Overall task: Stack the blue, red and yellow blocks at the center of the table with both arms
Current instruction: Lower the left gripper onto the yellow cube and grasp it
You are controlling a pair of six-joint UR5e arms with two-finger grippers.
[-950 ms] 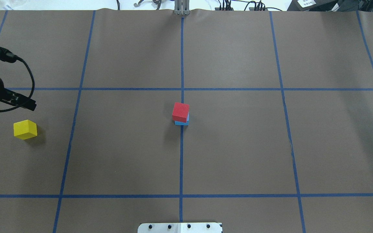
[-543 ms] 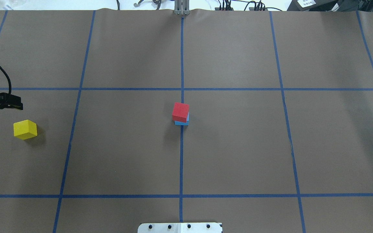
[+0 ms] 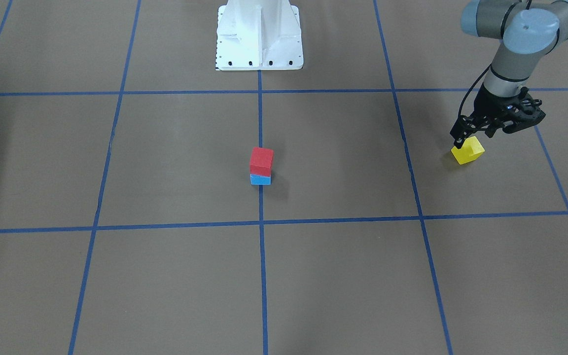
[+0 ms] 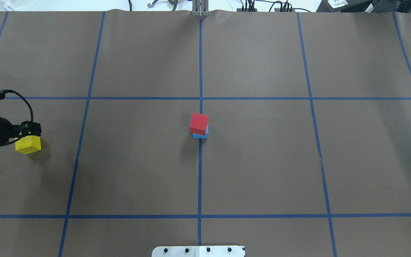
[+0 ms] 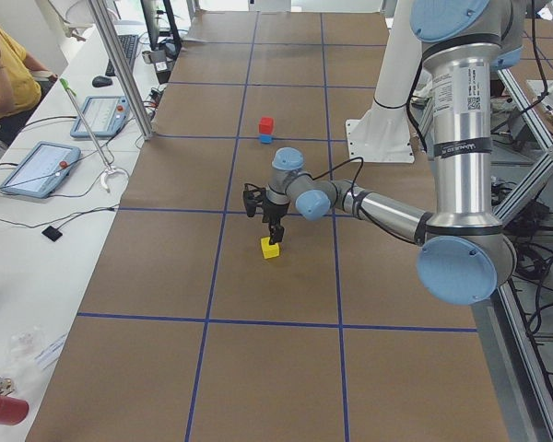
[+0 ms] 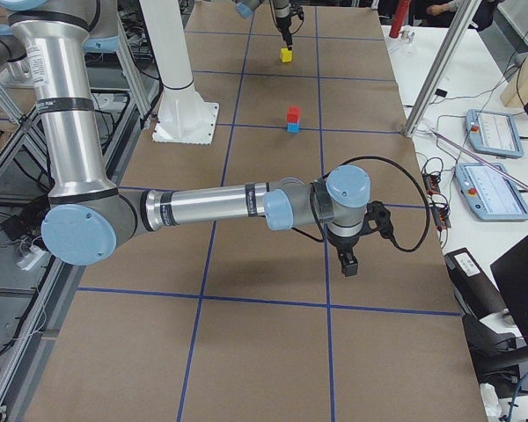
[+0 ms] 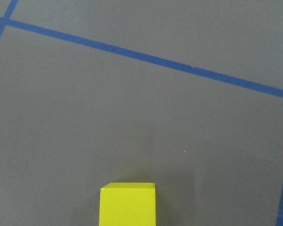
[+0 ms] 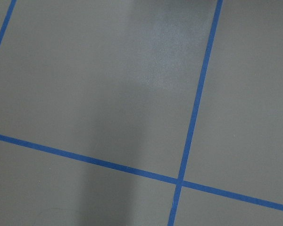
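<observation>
Left end effector (image 3: 459,143) hangs just over the yellow block (image 3: 469,153) at 9 o'clock on the counter (image 4: 262,160), seen from overhead; it is spread. At center, the red block (image 4: 199,123) sits on the blue block (image 4: 200,135).

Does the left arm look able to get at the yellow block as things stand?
Probably yes. The left claw hangs just over the yellow block, which sits alone on the table with nothing else near it.
</observation>
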